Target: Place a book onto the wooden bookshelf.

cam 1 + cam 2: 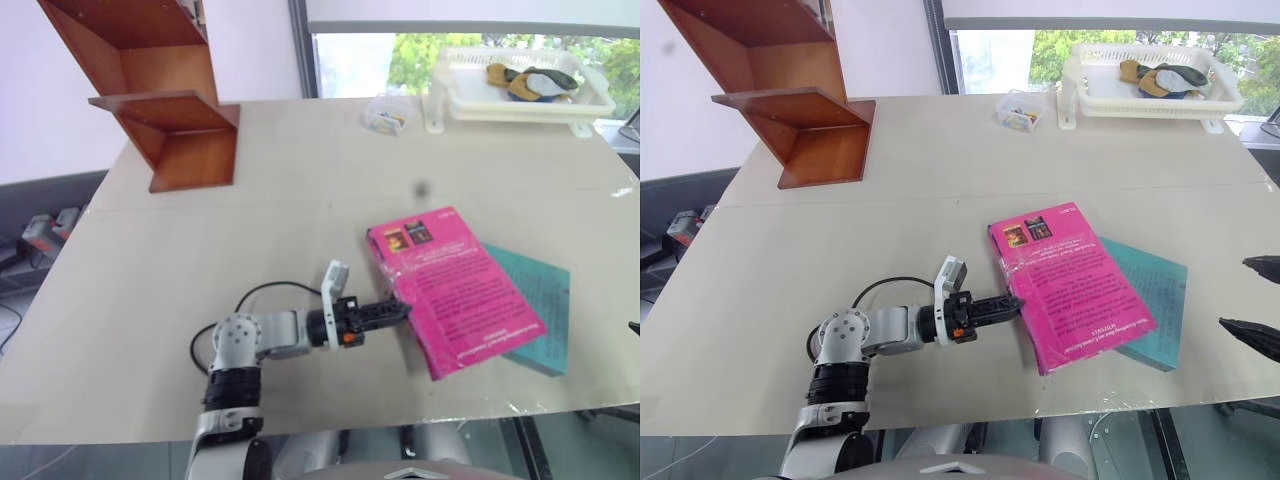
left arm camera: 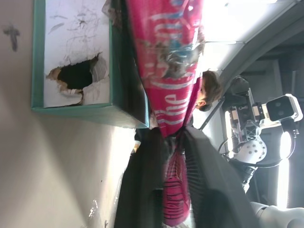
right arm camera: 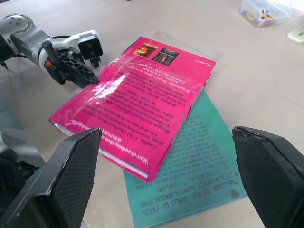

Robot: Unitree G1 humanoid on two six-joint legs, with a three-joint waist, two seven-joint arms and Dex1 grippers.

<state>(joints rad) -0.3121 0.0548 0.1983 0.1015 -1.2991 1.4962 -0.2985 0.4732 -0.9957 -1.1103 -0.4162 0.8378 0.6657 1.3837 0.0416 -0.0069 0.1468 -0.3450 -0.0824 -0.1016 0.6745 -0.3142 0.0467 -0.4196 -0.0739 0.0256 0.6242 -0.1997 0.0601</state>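
The left gripper (image 1: 397, 309) pinches the pink book's (image 1: 452, 287) edge between closed jaws; the right gripper (image 3: 166, 183) hovers open above. Grasp looks made; next, lifting toward the wooden bookshelf (image 1: 165, 100).

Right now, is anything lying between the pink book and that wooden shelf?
No. In the left eye view, only bare table lies between the pink book and the wooden bookshelf.
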